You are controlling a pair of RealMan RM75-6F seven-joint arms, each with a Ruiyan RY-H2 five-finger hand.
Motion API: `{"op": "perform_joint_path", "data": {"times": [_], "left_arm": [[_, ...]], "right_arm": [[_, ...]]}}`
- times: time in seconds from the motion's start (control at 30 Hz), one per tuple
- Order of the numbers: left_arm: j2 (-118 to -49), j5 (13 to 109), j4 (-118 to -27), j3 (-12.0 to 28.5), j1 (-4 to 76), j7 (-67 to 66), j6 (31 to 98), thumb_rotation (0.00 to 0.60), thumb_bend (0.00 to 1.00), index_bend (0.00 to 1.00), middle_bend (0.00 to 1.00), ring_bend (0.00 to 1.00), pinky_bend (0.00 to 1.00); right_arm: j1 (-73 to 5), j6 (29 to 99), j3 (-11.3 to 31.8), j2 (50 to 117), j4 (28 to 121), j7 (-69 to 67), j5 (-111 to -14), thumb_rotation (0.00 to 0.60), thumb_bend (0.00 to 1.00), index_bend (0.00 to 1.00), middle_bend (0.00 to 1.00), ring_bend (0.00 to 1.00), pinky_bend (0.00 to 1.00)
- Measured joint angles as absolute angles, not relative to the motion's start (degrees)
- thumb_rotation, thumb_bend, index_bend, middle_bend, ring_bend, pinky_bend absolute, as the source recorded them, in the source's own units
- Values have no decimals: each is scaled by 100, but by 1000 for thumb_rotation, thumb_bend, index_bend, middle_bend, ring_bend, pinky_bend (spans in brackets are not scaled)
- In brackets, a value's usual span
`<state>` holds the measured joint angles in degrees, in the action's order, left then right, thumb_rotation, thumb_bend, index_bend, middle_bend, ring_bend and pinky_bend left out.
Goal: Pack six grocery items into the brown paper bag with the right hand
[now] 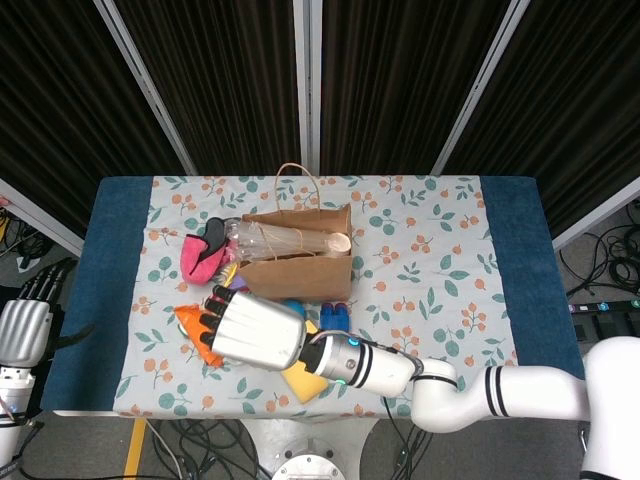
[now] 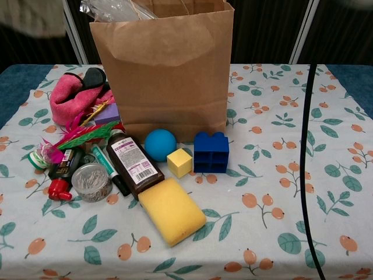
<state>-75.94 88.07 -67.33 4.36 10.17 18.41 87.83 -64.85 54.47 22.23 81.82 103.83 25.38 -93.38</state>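
Orange packet [image 1: 190,331] pinched under your right hand [image 1: 255,333], raised above near-left clutter; hand out of chest view. Packet's long axis runs roughly left-far to near-right, sticking out past fingers [image 1: 212,312] on left side. Brown paper bag [image 1: 296,262] stands upright, mouth open upward, far and slightly right of hand. Next move likely: carry far-right, clear bag's near rim, drop in. Left hand [image 1: 22,330] off bench at left edge, holding nothing, fingers loosely together.
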Motion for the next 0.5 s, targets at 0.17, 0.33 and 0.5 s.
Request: {"op": "perform_joint_path", "data": {"times": [0.17,0.33,0.5], "left_arm": [[-7548,8842,-6840,440,1068,1758,8748,600,141,146,199,148,225],[-7528,8879,-6927,427,1130,1660,8675,600,142,146,199,148,225],[-7503,8911,-7021,405,1174,1657,8615,600,142,146,199,148,225]], "right_arm": [[-6271,5795,2718,7543,10607,2657,-9004,600,312,755,632,530,498],[-5934,6159,2821,7205,10467,2489,-8605,600,311,755,632,530,498],[-5661,6289,2701,7176,10134,2040,-8199,600,314,755,632,530,498]]}}
